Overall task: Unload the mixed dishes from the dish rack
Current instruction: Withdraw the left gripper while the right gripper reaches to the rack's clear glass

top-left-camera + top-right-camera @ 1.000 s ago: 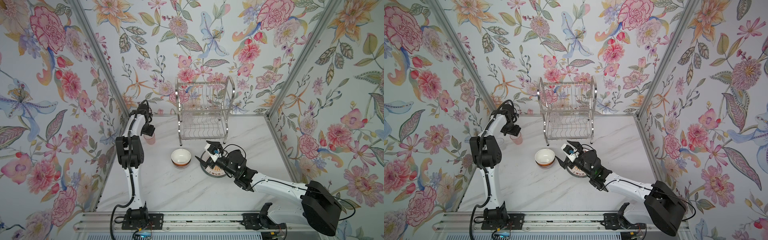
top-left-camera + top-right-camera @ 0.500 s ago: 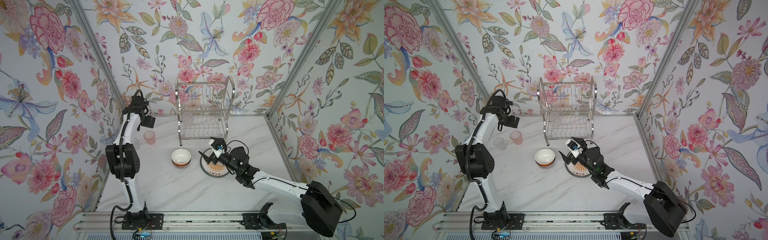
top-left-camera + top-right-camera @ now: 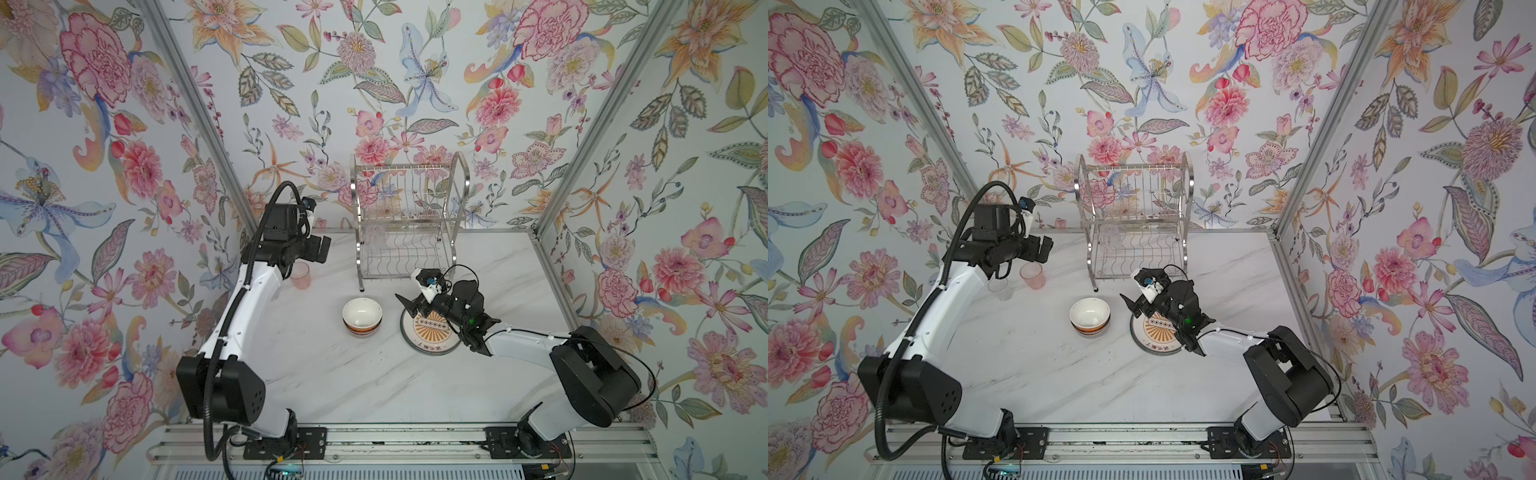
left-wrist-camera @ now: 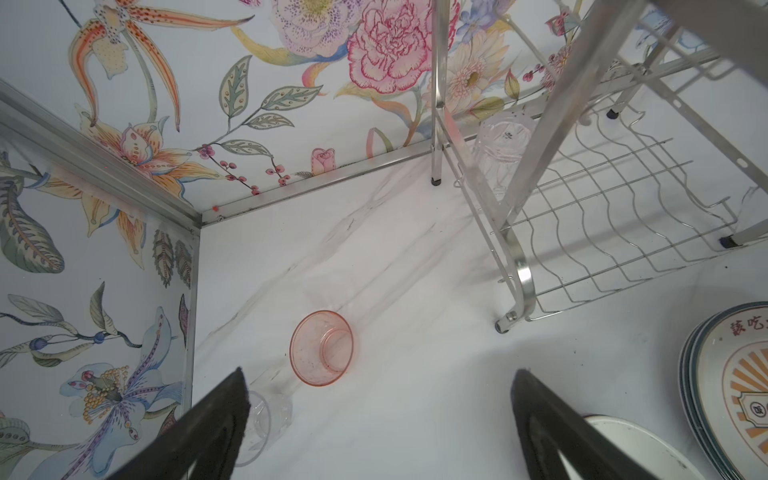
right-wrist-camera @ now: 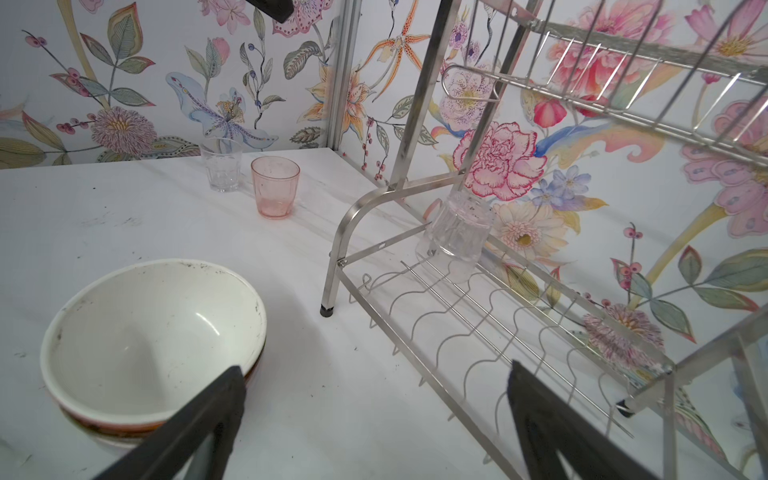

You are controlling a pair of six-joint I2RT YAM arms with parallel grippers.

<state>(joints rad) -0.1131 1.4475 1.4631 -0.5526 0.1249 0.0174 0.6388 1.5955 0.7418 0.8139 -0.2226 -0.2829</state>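
Gently, with left gripper [image 4: 380, 374] and right gripper [image 5: 374, 368] spread empty, pinch the likely slick, fragile inverted clear glass [image 5: 457, 232] mid-wall.

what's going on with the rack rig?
Unloading is nearly done. Only an upside-down clear glass sits on the dish rack's lower shelf. The stacked bowls, stacked plates, pink glass and a second clear glass stand on the table. Both claws are open and empty: left claw near the pink glass, right claw over the plates.
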